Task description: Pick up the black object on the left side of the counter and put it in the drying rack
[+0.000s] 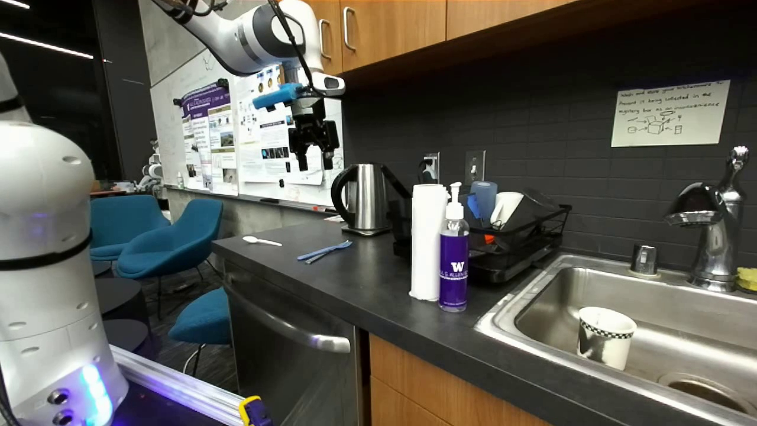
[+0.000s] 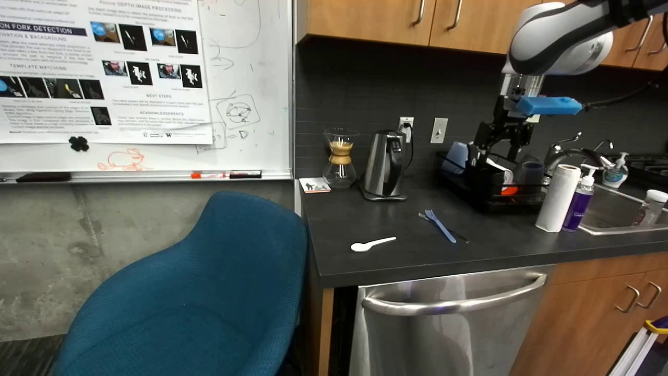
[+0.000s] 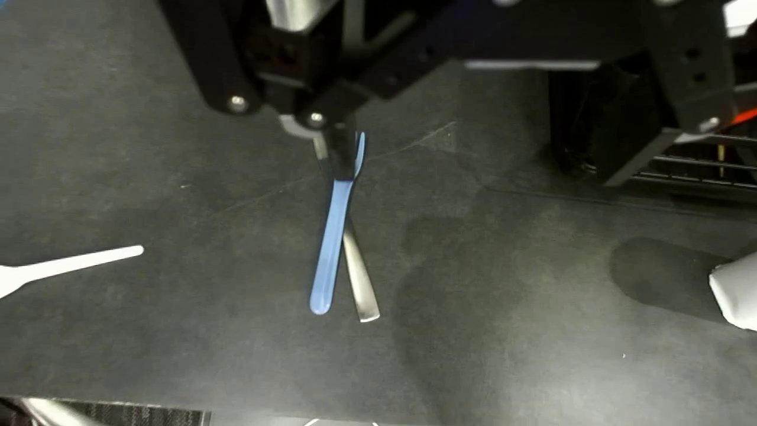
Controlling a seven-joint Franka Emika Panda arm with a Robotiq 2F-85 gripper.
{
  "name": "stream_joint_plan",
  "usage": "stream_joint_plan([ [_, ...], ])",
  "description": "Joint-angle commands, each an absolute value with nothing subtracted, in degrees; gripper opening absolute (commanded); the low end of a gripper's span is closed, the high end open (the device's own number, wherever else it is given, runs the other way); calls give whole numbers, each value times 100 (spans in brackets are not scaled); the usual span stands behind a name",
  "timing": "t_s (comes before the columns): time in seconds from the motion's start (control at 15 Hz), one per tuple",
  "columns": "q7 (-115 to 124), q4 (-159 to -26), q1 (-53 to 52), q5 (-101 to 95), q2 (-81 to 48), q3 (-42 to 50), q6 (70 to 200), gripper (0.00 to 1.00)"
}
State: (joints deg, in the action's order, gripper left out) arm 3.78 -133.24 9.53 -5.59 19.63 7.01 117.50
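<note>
Pincer gaping wide, the drying rack holds dishware and the sink a cup.

Three utensils lie between the counter's back and front edges: one white spoon nearest the left edge, one blue fork, one silver-coloured piece. Along the back edge stand one coffee maker, one kettle and one drying rack. Of two bottles, one stands at the sink's left front corner beside one white roll, one near its back edge; inside the sink, one cup.
</note>
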Motion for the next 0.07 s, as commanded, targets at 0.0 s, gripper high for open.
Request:
stream_joint_plan([
  [0.0, 294, -13698, 875, -565, 2322, 658, 11837, 100],
])
